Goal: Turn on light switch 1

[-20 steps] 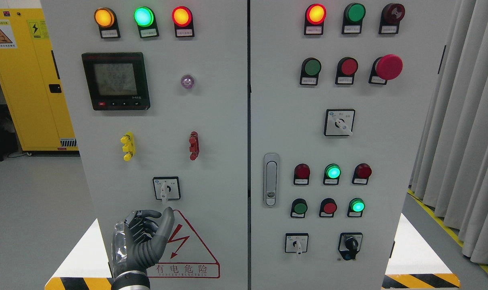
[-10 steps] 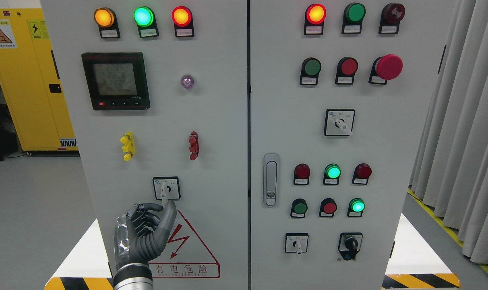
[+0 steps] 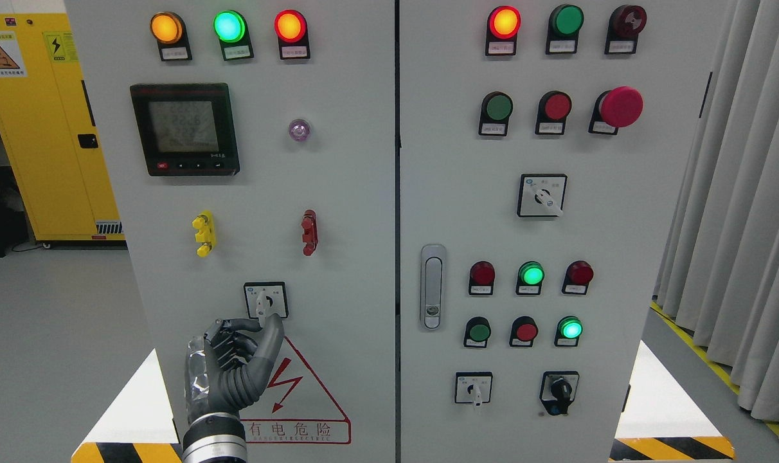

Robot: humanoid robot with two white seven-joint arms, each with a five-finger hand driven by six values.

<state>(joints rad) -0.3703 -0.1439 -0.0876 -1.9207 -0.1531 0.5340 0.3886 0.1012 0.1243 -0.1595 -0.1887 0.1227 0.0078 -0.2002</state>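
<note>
— Head view, control cabinet: where is the hand working?

— I am raising my left hand [image 3: 235,363] from the bottom edge of the left door [image 3: 338,193], in front of the red-outlined warning triangle [image 3: 303,402]. The four fingers are curling in toward the palm while the thumb [image 3: 272,337] is pointing straight up. I am grasping nothing; the hand is clenching on itself.

— And the switch you are after?

— Light switch 1 [image 3: 265,300], a small rotary selector on a square white plate, is sitting low on the left door, below and between the yellow handle [image 3: 204,234] and the red handle [image 3: 309,232]. Its white lever is pointing down. My thumb tip is reaching the lever's lower end; whether it is actually touching or standing just short, I cannot tell.

— What else is showing on that door?

— Along the top edge, an amber lamp [image 3: 166,27], a green lamp [image 3: 229,26] and a red lamp [image 3: 290,26] are glowing. Beneath them a black digital meter [image 3: 185,128] is displaying faint figures, too blurred to read.

— And on the right door?

— A red mushroom button [image 3: 619,107] is sticking out near the upper right corner, and a grey latch [image 3: 432,286] is sitting at the door's left edge. Behind the cabinet's left side a yellow cabinet [image 3: 42,128] is standing, and grey curtains [image 3: 736,193] are hanging at the right.
</note>
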